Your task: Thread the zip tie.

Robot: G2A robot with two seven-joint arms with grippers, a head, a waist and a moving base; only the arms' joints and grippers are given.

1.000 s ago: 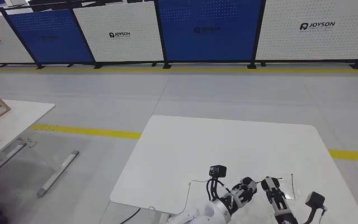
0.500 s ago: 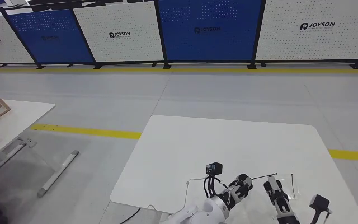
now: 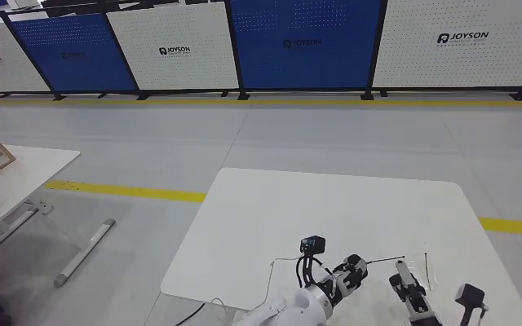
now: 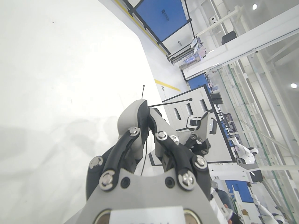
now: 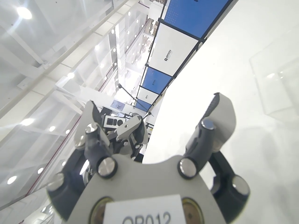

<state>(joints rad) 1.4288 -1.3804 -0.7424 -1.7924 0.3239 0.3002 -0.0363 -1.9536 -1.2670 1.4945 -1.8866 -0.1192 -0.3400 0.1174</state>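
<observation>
My left gripper point(image 3: 356, 264) point(image 4: 147, 108) is shut on a thin black zip tie point(image 3: 381, 261) point(image 4: 170, 103) near the table's front edge. The tie sticks out sideways from the fingertips toward the other arm, with its small head at the free end. My right gripper point(image 3: 400, 266) point(image 5: 154, 106) stands open a short way beyond that free end, with nothing between its fingers. In the right wrist view the left gripper point(image 5: 133, 127) shows farther off, with the zip tie point(image 5: 134, 99) held in it.
A second black zip tie point(image 3: 425, 269) point(image 4: 143, 92) lies on the white table point(image 3: 326, 212) to the right of the grippers. A clear plastic tray point(image 5: 273, 82) sits on the table near the right gripper. The table's front edge is close to both arms.
The right gripper has drawn back to the right, away from the left gripper. The zip tie now shows stretched out in the gap between them. The left gripper shifted slightly.
</observation>
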